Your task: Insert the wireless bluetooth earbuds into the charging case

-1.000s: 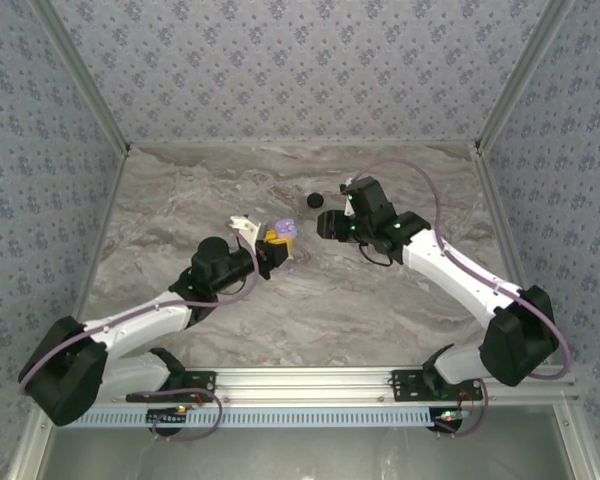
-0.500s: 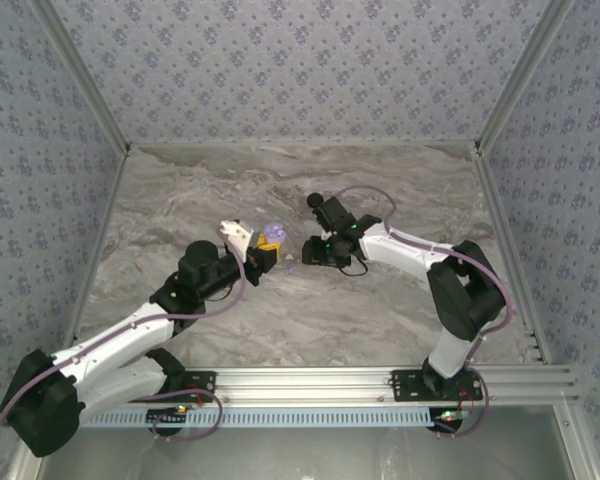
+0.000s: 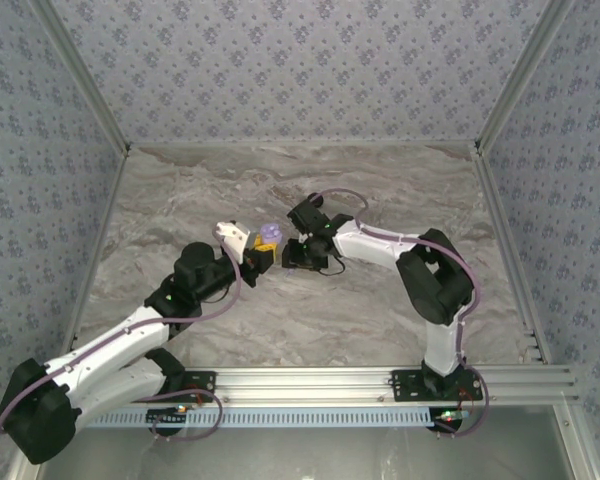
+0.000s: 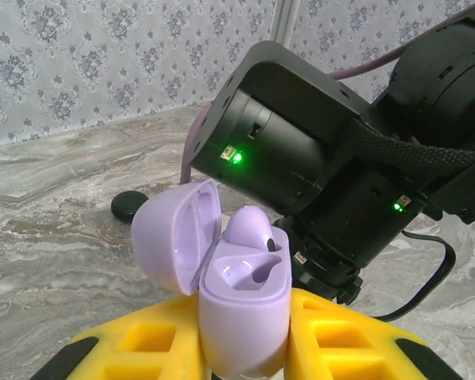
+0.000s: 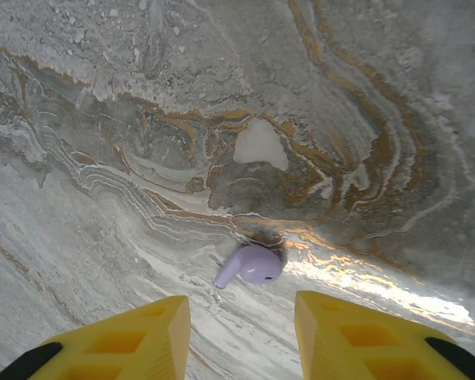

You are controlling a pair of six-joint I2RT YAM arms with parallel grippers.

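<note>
Now, near: L gripper [image 4: 241,344] is clamped on the open purple case [image 4: 245,309], w/ one bud [image 4: 249,229] sitting in it. R gripper [image 5: 241,332] has swung left, close to the case, jaws apart. 2nd bud [image 5: 252,265] lies on the table [image 5: 103,119] just past its tips, not grabbed yet. So pick-up looks next. Far back: black round thing [image 4: 128,207].

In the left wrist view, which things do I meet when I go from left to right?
small black round object on the table → open purple charging case, with a purple earbud in it → black body of the right arm
</note>
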